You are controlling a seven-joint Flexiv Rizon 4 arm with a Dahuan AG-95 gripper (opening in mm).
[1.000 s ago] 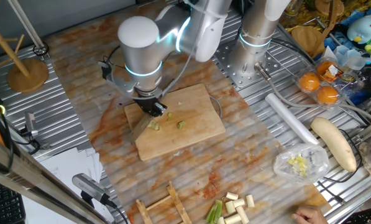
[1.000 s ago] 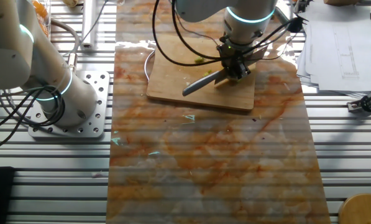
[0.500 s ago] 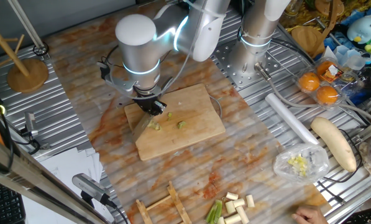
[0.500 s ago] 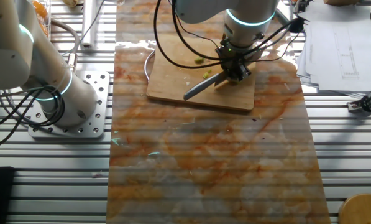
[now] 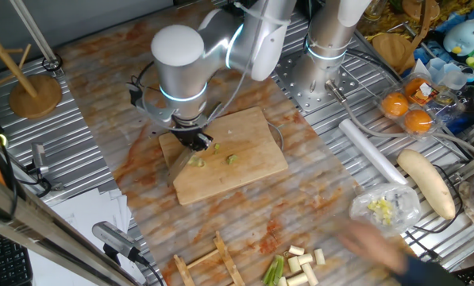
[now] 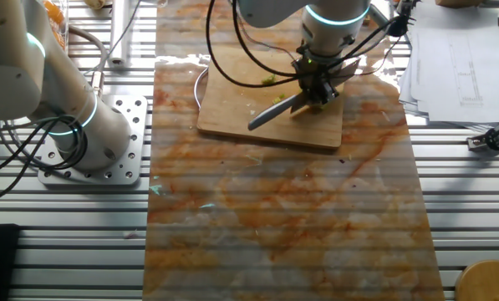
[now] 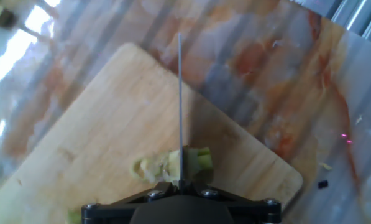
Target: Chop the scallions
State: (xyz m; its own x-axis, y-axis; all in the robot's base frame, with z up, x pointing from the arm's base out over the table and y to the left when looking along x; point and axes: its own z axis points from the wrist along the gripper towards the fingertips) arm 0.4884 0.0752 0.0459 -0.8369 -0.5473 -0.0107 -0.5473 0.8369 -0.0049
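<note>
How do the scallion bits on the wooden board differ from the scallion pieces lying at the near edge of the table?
The scallion bits on the wooden board are tiny, ragged and yellow-green; the scallion pieces are bigger, tidy cylinders, mostly white. The bits lie scattered by the knife in the gripper; the pieces sit bunched together on the bare table, away from the board. Both are the same pale vegetable.

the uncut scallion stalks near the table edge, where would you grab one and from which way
Take one short white stalk across its middle from straight above, pincer fingers closing on its round sides. The pieces lie flat and bunched together, so pick an outer one like the piece at the pile's edge, where a finger has room.
</note>
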